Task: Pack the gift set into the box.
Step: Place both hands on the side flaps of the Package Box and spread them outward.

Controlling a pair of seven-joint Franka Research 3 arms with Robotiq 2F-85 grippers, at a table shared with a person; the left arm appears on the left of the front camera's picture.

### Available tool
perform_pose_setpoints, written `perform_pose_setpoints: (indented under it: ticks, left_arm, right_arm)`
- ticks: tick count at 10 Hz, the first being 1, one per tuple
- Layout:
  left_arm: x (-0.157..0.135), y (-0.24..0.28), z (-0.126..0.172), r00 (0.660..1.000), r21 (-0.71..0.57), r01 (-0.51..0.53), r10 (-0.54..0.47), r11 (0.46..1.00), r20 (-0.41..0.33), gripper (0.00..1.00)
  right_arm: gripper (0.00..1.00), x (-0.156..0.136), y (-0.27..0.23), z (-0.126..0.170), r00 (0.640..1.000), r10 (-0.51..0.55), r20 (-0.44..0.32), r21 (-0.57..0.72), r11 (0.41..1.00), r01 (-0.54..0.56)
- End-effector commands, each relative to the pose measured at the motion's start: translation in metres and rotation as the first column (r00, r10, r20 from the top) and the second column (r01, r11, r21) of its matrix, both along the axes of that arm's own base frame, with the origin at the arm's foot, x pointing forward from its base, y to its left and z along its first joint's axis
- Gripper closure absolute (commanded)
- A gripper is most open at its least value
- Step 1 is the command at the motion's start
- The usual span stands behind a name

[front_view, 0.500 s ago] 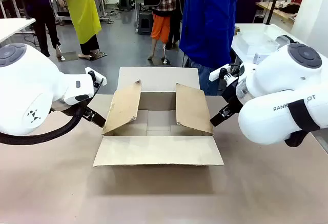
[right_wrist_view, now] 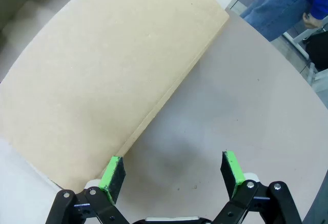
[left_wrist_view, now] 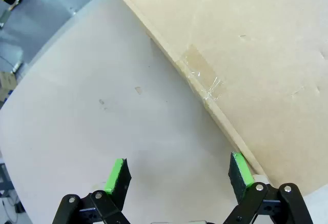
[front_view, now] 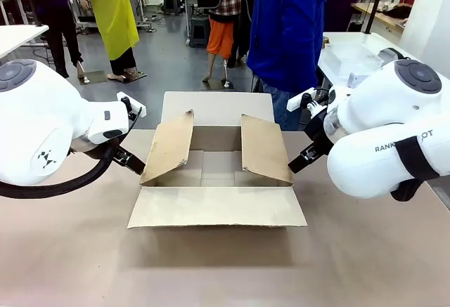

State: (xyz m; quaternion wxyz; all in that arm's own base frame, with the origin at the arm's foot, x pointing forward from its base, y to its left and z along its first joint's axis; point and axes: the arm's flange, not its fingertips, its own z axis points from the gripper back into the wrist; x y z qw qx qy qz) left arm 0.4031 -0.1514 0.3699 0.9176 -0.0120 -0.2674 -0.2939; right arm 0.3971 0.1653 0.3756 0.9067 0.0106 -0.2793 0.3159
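Observation:
The box (front_view: 216, 173) stands open in the middle of the table, its near flap lying flat toward me, the far flap folded back and the two side flaps leaning up. Its inside shows bare cardboard. My left gripper (front_view: 130, 159) sits just left of the left flap, and in the left wrist view it (left_wrist_view: 178, 175) is open over bare table beside the box (left_wrist_view: 246, 65). My right gripper (front_view: 302, 158) sits just right of the right flap; in the right wrist view it (right_wrist_view: 172, 172) is open, the box flap (right_wrist_view: 107, 75) close ahead. The gift set is out of view.
A person in a blue coat (front_view: 288, 26) stands at the far side of the table (front_view: 211, 265). Other people stand farther back. A white table with a clear package (front_view: 348, 57) is at the back right.

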Motion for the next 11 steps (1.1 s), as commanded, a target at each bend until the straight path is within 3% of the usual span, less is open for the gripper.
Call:
perform_pose_setpoints:
  ticks: [1,7,9,10,11]
  left_arm:
    - [0.0,0.0,0.0,1.0,0.0,0.001,-0.001,1.0,0.001,0.0]
    - [0.0,0.0,0.0,1.0,0.0,0.0,0.0,1.0,0.0,0.0]
    - [-0.016,0.013,0.025,0.998,-0.058,0.055,-0.053,0.997,0.039,0.0]
    - [-0.026,0.028,0.046,0.998,-0.1,0.047,-0.044,0.994,0.038,0.0]
    - [-0.035,0.053,0.07,0.999,-0.126,0.018,-0.014,0.992,0.035,0.0]
  right_arm:
    - [0.0,0.0,0.0,0.0,1.0,0.0,0.0,0.0,1.0,0.0]
    - [0.0,0.0,0.0,0.0,1.0,0.0,0.0,0.0,1.0,0.0]
    - [0.0,-0.008,-0.014,0.019,0.999,0.025,-0.032,0.028,0.999,-0.024]
    - [0.0,-0.013,-0.034,0.036,0.998,0.005,-0.055,0.081,0.997,-0.001]
    - [0.0,-0.021,-0.068,0.055,0.999,-0.026,-0.032,0.119,0.993,0.029]
